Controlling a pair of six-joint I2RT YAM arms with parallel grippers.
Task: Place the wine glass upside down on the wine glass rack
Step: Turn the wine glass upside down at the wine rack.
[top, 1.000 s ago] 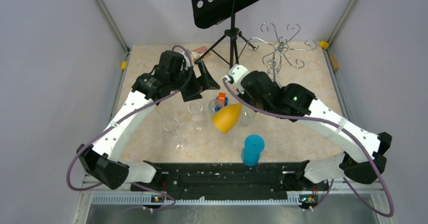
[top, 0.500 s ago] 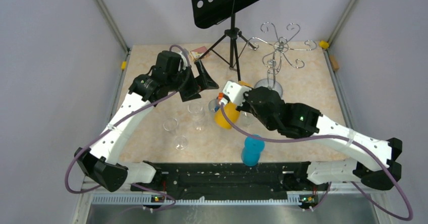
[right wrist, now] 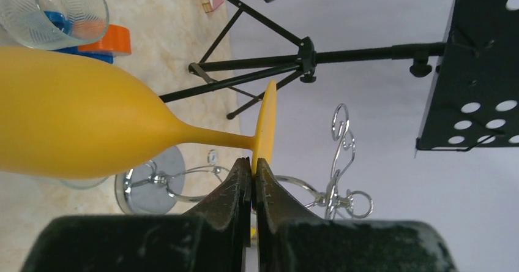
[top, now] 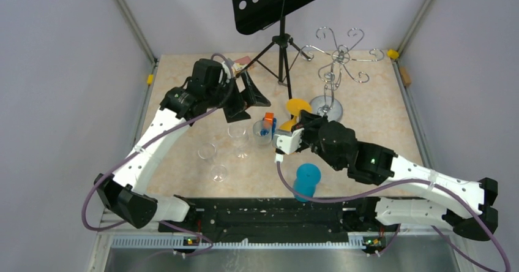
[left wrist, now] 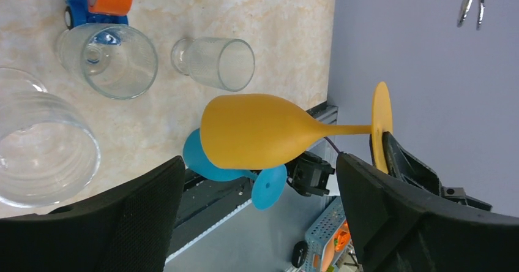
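Observation:
The wine glass is opaque yellow-orange. My right gripper (right wrist: pixel 253 165) is shut on the rim of its round foot (right wrist: pixel 264 122), and the bowl (right wrist: pixel 67 131) sticks out to the left, off the table. In the top view only the foot (top: pixel 298 106), some stem and part of the bowl show beside the right gripper (top: pixel 301 120). The chrome wine glass rack (top: pixel 335 56) stands at the back right on its round base (top: pixel 324 106), just behind the glass; it also shows in the right wrist view (right wrist: pixel 339 162). My left gripper (top: pixel 243 100) is open and empty; the glass (left wrist: pixel 257 131) hangs in front of its jaws.
A black tripod music stand (top: pixel 281 39) stands at the back centre, left of the rack. Several clear glasses (top: pixel 238 134) stand mid-table, one next to a blue and orange toy (top: pixel 267 122). A blue goblet (top: pixel 306 180) stands near the front edge.
My right arm rose a little and turned the glass, so its foot now shows on top and the bowl is partly hidden under the wrist. My left arm barely moved.

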